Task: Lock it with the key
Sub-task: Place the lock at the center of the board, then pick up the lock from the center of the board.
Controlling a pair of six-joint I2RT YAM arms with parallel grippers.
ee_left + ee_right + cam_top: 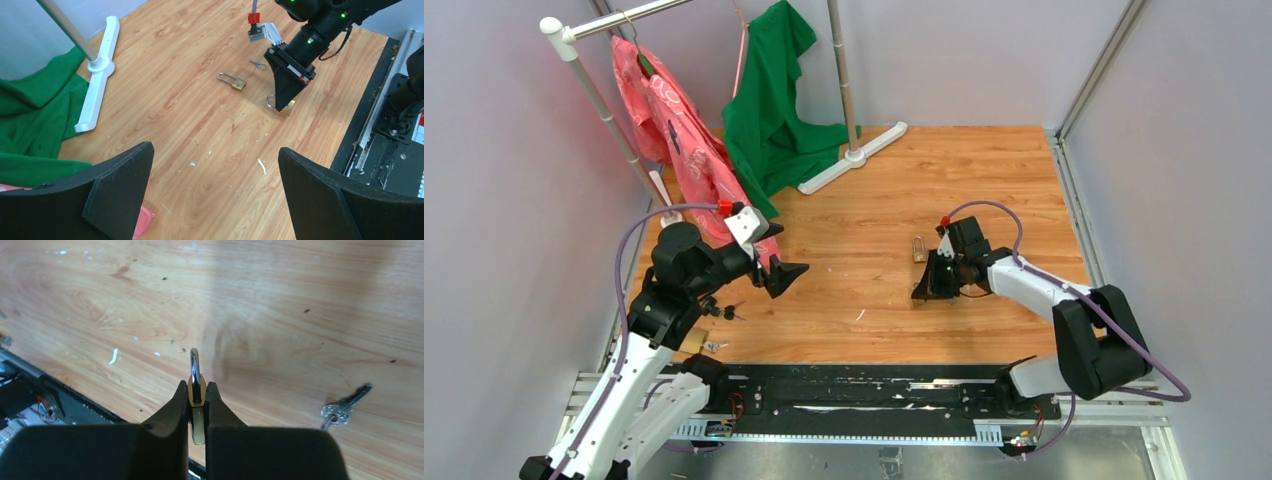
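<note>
My left gripper [215,195] hung with its fingers spread wide and nothing between them, raised above the wooden table [984,190] on its near-left side. Further in, my right gripper [198,405] had its fingers pinched narrow on a brass padlock [196,400], held on edge with the shackle sticking out past the fingertips, low against the wood. A key [345,407] lay flat on the table close by that padlock. Just beyond, a second padlock [233,81] lay flat. At the far edge, green [769,110] and pink [679,135] garments hung from a white rack [849,150].
</note>
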